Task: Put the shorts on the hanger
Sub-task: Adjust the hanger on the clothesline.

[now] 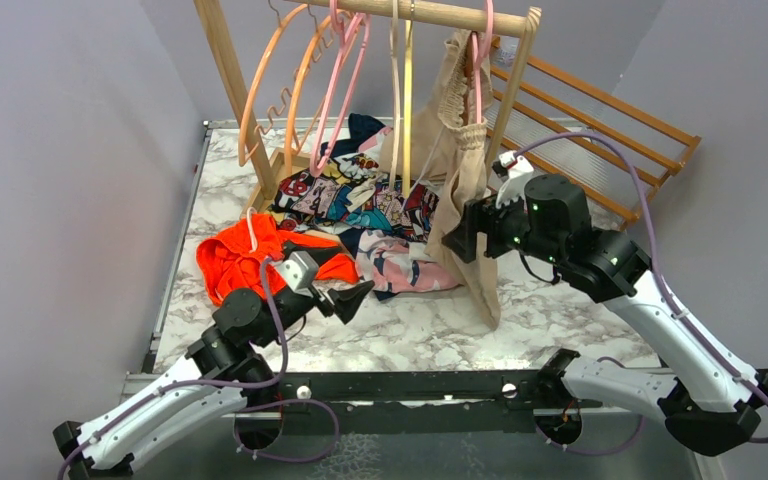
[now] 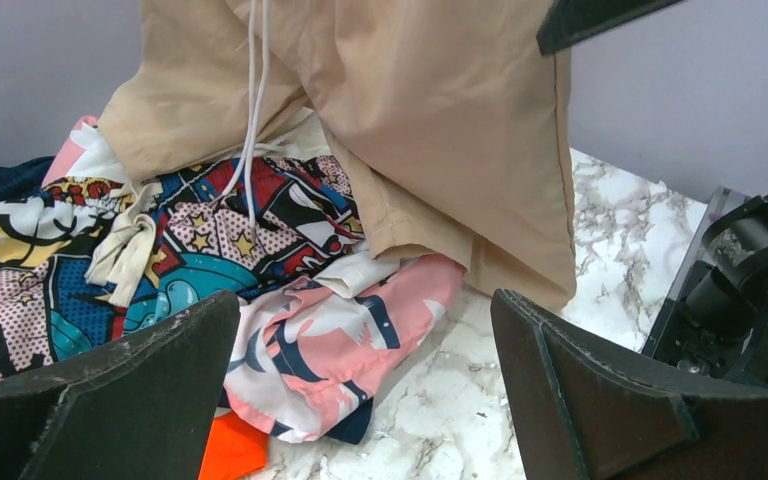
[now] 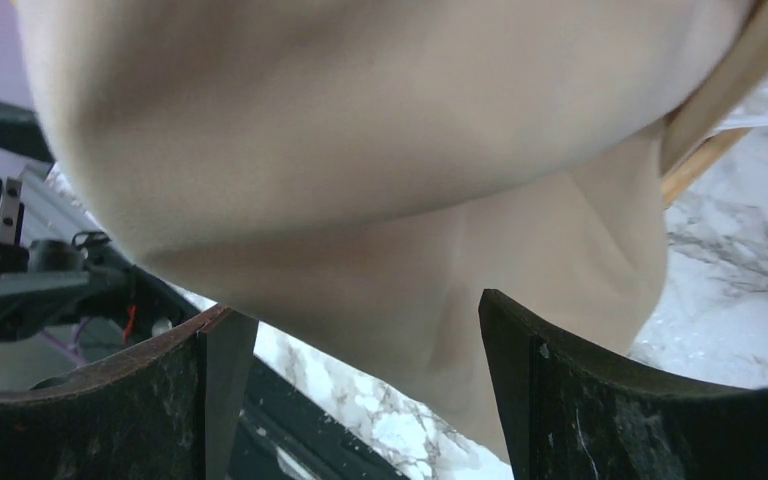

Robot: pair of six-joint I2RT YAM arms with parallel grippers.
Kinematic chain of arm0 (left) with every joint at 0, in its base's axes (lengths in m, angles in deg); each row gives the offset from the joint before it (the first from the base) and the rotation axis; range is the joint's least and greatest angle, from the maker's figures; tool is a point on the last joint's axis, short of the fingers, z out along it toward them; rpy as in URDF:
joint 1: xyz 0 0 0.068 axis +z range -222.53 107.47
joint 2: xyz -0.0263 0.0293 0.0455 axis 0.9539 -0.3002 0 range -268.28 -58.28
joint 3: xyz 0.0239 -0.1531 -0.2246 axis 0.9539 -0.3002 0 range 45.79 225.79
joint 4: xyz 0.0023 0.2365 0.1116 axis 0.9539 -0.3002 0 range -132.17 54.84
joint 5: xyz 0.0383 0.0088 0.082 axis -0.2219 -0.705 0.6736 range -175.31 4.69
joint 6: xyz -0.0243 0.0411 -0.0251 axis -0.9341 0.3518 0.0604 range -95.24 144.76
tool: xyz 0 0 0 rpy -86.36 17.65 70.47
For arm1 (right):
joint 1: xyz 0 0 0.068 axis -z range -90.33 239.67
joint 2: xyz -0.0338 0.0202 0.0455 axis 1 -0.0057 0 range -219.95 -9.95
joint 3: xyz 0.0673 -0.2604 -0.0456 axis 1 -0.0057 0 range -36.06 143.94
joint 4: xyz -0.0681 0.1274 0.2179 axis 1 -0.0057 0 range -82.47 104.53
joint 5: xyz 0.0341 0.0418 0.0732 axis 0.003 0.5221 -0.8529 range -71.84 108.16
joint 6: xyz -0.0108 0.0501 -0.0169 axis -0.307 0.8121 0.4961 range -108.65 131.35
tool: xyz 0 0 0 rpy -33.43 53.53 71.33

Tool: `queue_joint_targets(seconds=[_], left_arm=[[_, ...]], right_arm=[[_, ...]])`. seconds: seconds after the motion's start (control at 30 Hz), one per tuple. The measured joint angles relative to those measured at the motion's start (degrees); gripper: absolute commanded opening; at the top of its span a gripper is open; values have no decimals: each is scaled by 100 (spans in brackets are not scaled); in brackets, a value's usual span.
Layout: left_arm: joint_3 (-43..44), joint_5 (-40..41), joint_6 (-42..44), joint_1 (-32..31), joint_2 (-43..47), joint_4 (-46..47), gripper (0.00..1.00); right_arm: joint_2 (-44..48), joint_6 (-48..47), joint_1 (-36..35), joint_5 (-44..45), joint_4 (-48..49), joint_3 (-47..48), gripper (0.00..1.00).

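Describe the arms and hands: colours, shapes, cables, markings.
The left arm and right arm have white shells with black joints; a purple cable runs along each. The left hand and right hand are black, each with two broad, scuffed, wedge-shaped fingers. Green lights dot the right wrist.

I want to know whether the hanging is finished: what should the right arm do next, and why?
Probably back the right gripper straight away from the shorts. They already drape from the pink hanger on the wooden rail, and the jaws stand open with fabric hanging close before them, apparently gripping nothing.
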Motion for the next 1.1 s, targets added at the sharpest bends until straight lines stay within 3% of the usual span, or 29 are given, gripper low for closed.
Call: queue_joint_targets(seconds=[0.07, 0.13, 0.3, 0.4, 0.67, 0.87, 0.93, 1.03, 1.1], left_arm=[[-26, 24, -35, 0, 114, -2, 99], [-68, 44, -83, 0, 197, -4, 99], [-199, 63, -170, 0, 326, -37, 99], [-210, 66, -205, 0, 345, -59, 99], [-210, 74, -240, 0, 396, -81, 99], [-210, 107, -238, 0, 420, -81, 99], [-210, 107, -238, 0, 420, -81, 99], [-210, 107, -238, 0, 420, -81, 99], [-210, 107, -236, 0, 420, -83, 99]], right_arm=[[-31, -17, 0, -205, 9, -72, 71], [-87, -35, 0, -317, 11, -122, 58], [-199, -61, -2, -317, 9, -160, 4], [-284, -125, 0, -350, -57, -15, 1], [-420, -234, 0, -1316, 203, 1779, 1], [229, -238, 0, -1554, 667, 1698, 7], [345, -245, -2, -1502, 719, 1397, 21], [372, -221, -2, -1329, 664, 776, 65], [321, -234, 0, -1165, 501, 431, 79]])
